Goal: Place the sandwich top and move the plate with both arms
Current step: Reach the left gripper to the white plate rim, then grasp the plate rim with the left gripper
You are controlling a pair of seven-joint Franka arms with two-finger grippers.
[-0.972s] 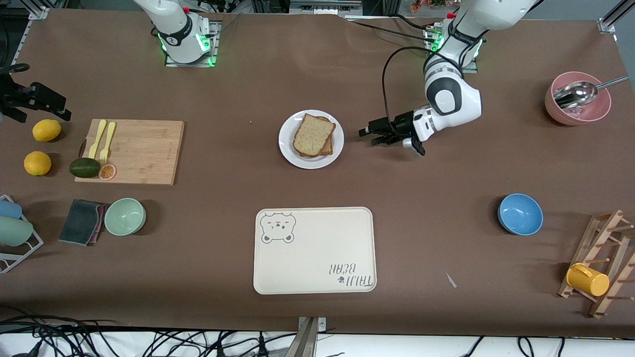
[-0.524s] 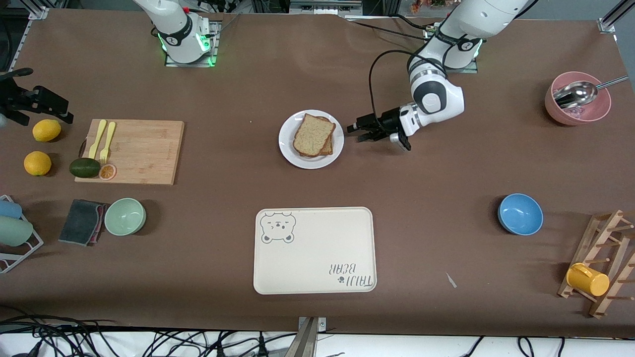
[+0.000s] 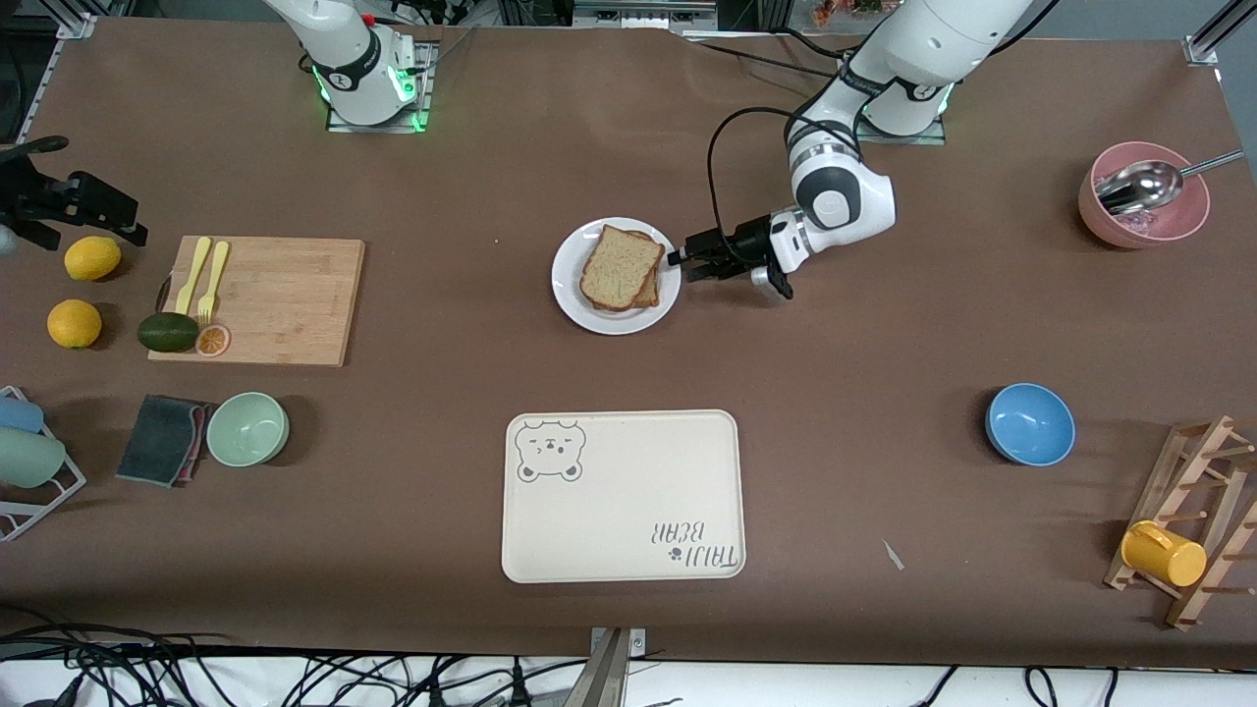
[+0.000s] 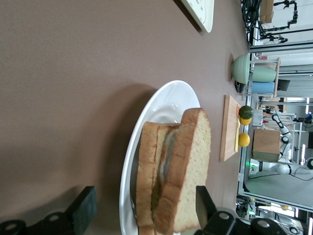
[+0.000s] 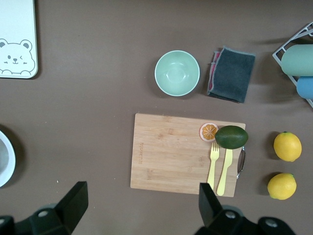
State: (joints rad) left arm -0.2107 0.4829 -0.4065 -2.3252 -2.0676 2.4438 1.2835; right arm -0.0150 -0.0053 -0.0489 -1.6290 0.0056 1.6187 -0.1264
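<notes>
The white plate (image 3: pixel 568 295) sits mid-table, farther from the front camera than the tray. A sandwich lies on it, and the sandwich top (image 3: pixel 619 263), a bare brown slice, is the upper slice. My left gripper (image 3: pixel 680 265) is open, low at the plate's rim on the left arm's side. In the left wrist view the plate (image 4: pixel 166 98) and sandwich top (image 4: pixel 193 166) show between my open left gripper's (image 4: pixel 144 210) fingers. My right gripper (image 3: pixel 123 221) waits high over the right arm's end of the table. In the right wrist view it (image 5: pixel 141 200) is open and empty.
The cream bear-printed tray (image 3: pixel 623 496) lies nearer the front camera than the plate. A wooden cutting board (image 3: pixel 260 299) with a fork and a knife, an avocado, two lemons and a green bowl (image 3: pixel 247 428) are toward the right arm's end. A blue bowl (image 3: pixel 1029 423) and pink bowl (image 3: pixel 1144 211) are toward the left arm's end.
My left gripper has moved along the table toward the plate and now reaches its rim. The right gripper has barely shifted. The plate and sandwich have not moved.
</notes>
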